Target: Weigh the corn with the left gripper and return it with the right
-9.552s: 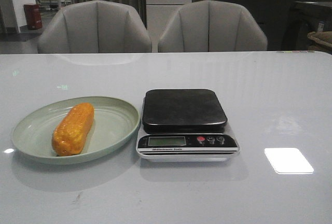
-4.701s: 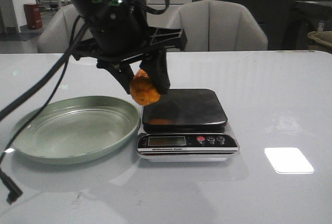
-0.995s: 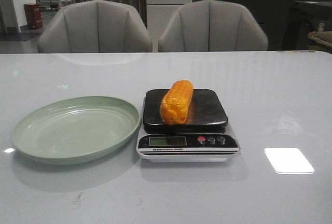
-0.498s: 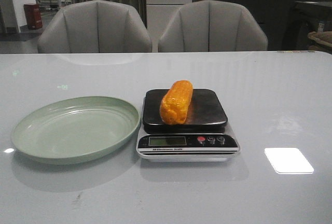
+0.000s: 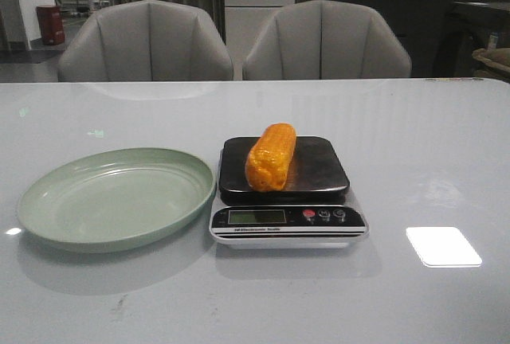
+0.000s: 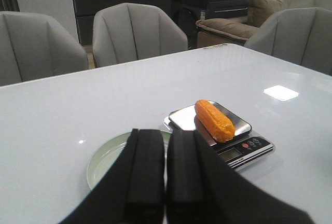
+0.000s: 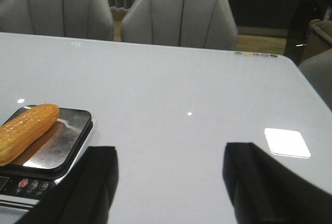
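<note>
The orange-yellow corn (image 5: 271, 157) lies lengthwise on the black platform of the scale (image 5: 319, 173). It also shows in the left wrist view (image 6: 213, 120) and the right wrist view (image 7: 26, 130). The green plate (image 5: 56, 201) sits empty left of the scale. No gripper shows in the front view. In the left wrist view my left gripper (image 6: 165, 141) is shut and empty, held back above the plate (image 6: 101, 159). In the right wrist view my right gripper (image 7: 168, 156) is open wide and empty, to the right of the scale (image 7: 72, 136).
Two grey chairs (image 5: 147, 41) stand behind the table's far edge. A bright patch of reflected light (image 5: 443, 246) lies on the glossy white table right of the scale. The scale's display and buttons (image 5: 323, 215) face the front.
The left gripper carried the corn from the plate to the scale and left the front view. Over the last second nothing has visibly moved.
</note>
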Robot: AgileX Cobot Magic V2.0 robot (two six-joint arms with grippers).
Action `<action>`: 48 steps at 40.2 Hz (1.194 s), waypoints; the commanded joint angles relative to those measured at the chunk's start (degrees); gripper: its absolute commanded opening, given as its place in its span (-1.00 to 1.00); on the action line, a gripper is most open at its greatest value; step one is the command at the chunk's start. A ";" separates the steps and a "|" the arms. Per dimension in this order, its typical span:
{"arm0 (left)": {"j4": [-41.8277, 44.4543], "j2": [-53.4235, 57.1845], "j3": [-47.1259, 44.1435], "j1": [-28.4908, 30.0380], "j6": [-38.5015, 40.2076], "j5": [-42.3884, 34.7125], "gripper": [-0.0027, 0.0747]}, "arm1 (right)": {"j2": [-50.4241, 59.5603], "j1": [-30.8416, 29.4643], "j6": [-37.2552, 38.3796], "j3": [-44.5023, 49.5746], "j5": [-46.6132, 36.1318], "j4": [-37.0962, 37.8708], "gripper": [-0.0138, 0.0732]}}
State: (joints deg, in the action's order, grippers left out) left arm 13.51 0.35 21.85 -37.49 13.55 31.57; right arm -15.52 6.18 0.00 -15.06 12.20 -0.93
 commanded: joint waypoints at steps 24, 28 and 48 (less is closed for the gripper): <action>0.51 -0.58 1.48 -0.06 0.15 -4.60 -0.59 | -35.77 9.62 0.44 -28.81 16.77 -14.78 0.71; 0.51 -0.58 1.48 -0.06 0.15 -4.60 -0.59 | -41.05 11.79 1.99 -34.32 18.81 -15.57 0.71; 0.51 -0.58 1.48 -0.06 0.15 -4.60 -0.59 | -70.33 26.34 16.57 -61.61 26.63 -8.74 0.71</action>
State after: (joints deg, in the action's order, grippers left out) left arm 13.51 0.35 21.85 -37.49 13.55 31.57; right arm -83.69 30.92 12.63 -70.53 38.96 -13.16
